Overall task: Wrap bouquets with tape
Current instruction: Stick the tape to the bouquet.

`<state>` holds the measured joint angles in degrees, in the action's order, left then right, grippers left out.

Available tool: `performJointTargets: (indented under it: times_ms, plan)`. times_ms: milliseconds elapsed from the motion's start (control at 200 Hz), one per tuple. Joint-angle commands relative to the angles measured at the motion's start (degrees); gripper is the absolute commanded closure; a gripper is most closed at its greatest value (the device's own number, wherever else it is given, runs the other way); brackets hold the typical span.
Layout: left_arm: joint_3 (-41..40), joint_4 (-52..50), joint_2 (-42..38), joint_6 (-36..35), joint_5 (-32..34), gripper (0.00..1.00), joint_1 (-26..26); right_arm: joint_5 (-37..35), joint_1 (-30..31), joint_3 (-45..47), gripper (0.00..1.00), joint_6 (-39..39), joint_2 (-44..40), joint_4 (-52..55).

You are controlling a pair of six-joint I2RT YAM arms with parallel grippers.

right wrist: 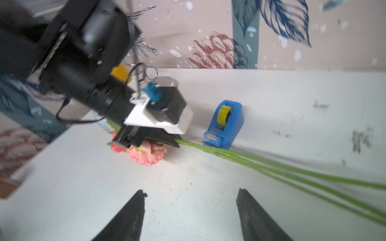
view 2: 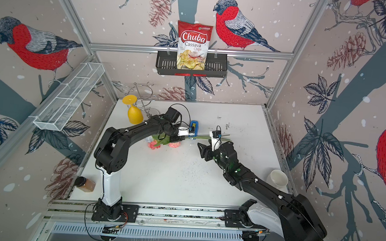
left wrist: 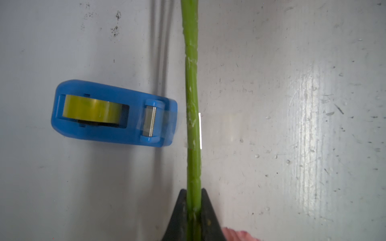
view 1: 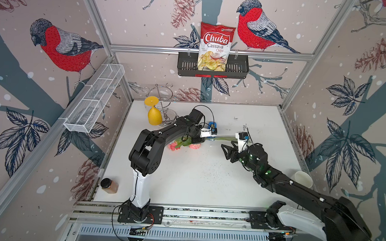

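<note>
The left claw [left wrist: 193, 208] was pinched on the bouquet's stems [left wrist: 192, 100], near the blooms [right wrist: 146, 154], holding them low over the counter [view 1: 207, 172] toward its far edge. The right claw [right wrist: 191, 208] hung spread and empty, close to the free stem ends. The tape [left wrist: 93, 108] sat in its blue dispenser [left wrist: 112, 133] just beside the stems. The stems looked light, thin and springy, likely to splay; a hold near the free ends would probably steady them.

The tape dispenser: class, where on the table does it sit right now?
In both top views the blue tape dispenser sits mid-table towards the back wall, just behind the bouquet's stems, beside the left pincer.
</note>
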<state>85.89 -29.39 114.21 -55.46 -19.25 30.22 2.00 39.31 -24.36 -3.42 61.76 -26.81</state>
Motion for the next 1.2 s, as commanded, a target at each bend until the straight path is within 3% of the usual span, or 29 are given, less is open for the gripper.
performJointTargets:
  times_ms: [0, 135, 425, 791, 1191]
  plan:
    - [0.5, -0.8, 0.2, -0.1, 0.0, 1.0, 0.0, 0.5, 1.5, 1.1, 0.3, 30.8, -0.8, -4.3]
    - [1.0, -1.5, 0.2, -0.1, -0.1, 1.0, 0.0, 9.6, 1.1, 4.2, 0.44, 50.9, 1.6, -3.4]
    - [0.9, -1.7, 0.0, -0.2, -0.1, 1.0, 0.0, 14.9, -2.1, -0.2, 0.66, 59.3, 15.3, -10.1]
    - [1.0, -2.0, 0.6, -0.3, 0.2, 1.0, 0.0, 18.1, -3.7, -9.3, 0.67, 65.9, 27.7, -13.4]
    - [1.5, -2.9, 1.0, -0.1, 0.3, 1.0, 0.0, 20.1, -5.1, -14.8, 0.66, 70.5, 34.9, -11.5]
